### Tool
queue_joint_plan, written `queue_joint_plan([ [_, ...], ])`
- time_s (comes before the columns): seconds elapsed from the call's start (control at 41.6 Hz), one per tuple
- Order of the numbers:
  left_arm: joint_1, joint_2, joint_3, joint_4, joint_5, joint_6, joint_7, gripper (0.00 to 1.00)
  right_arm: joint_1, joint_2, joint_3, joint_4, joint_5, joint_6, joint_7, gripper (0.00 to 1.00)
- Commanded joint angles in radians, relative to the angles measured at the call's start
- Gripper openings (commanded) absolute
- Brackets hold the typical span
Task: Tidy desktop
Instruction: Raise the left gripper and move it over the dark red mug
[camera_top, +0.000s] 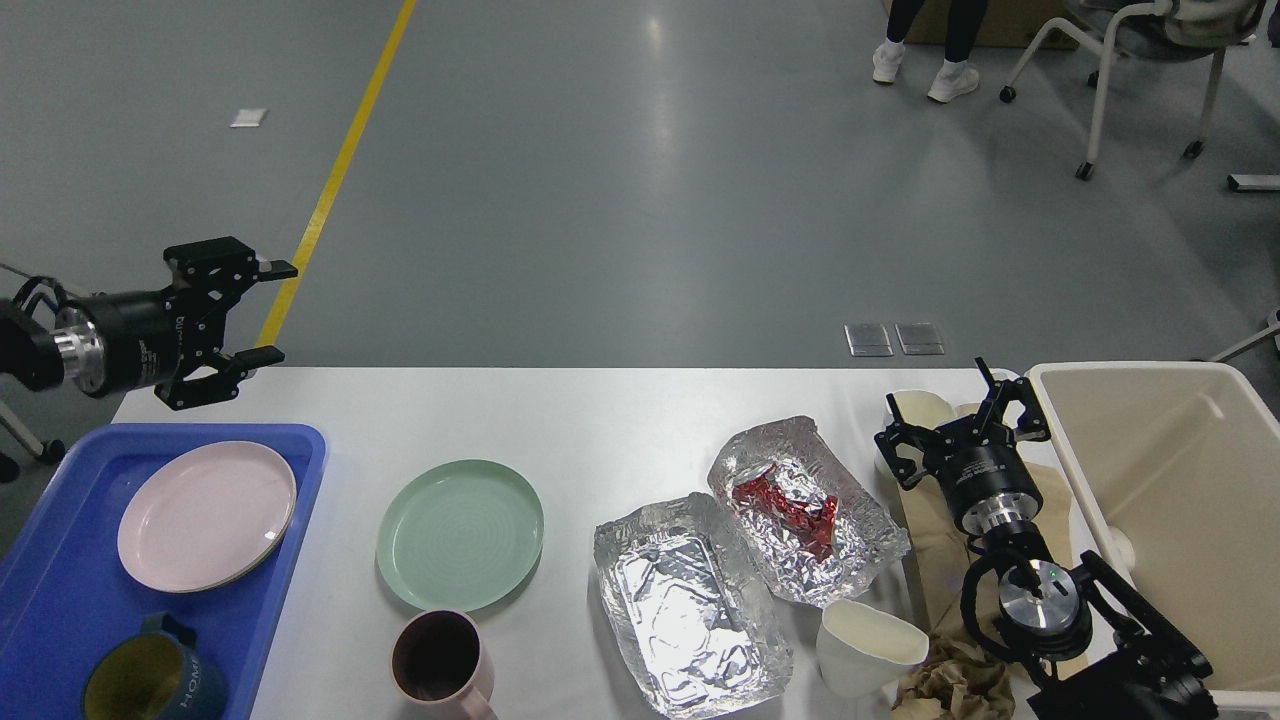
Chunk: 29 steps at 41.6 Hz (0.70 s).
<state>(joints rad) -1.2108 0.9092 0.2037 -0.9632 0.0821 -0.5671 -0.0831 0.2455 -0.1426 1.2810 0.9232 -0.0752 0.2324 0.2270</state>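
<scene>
The white desktop (600, 420) fills the lower half of the head view. My left gripper (272, 312) is open and empty, raised over the far left corner and pointing right. My right gripper (960, 420) is open and empty, hovering over brown paper (930, 540) next to a white cup (915, 405). On the desktop lie a green plate (460, 535), a pink mug (440, 665), an empty foil tray (685, 605), crumpled foil holding a red wrapper (800, 510), a tipped white cup (865, 650) and crumpled brown paper (950, 685).
A blue tray (300, 520) at the left holds a pink plate (205, 515) and a dark blue mug (150, 685). A cream bin (1180, 480) stands at the right edge. Beyond the table is grey floor, with a person's feet and a chair far back.
</scene>
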Motion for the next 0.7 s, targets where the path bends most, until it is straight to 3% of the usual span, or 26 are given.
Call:
queue_joint_plan([
  [0.0,-0.289,-0.059,0.293,0.004,-0.001,-0.042,-0.001,0.97,0.000,0.000,0.000,0.000,0.000,0.001,0.000,1.00],
  [0.24,-0.503,-0.265,0.589,0.014,0.005,-0.047,0.002,0.97,0.000,0.000,0.000,0.000,0.000,-0.001,0.000,1.00],
  [0.312,-0.573,-0.323,0.744,-0.002,-0.005,-0.056,-0.001,0.97,0.000,0.000,0.000,0.000,0.000,-0.001,0.000,1.00],
  [0.457,-0.788,-0.415,0.957,-0.153,-0.045,-0.039,-0.004,0.96,0.000,0.000,0.000,0.000,0.000,-0.001,0.000,1.00],
  [0.673,-0.996,-0.636,1.100,-0.368,-0.047,-0.040,-0.003,0.97,0.000,0.000,-0.002,-0.001,0.000,0.001,0.000,1.00],
])
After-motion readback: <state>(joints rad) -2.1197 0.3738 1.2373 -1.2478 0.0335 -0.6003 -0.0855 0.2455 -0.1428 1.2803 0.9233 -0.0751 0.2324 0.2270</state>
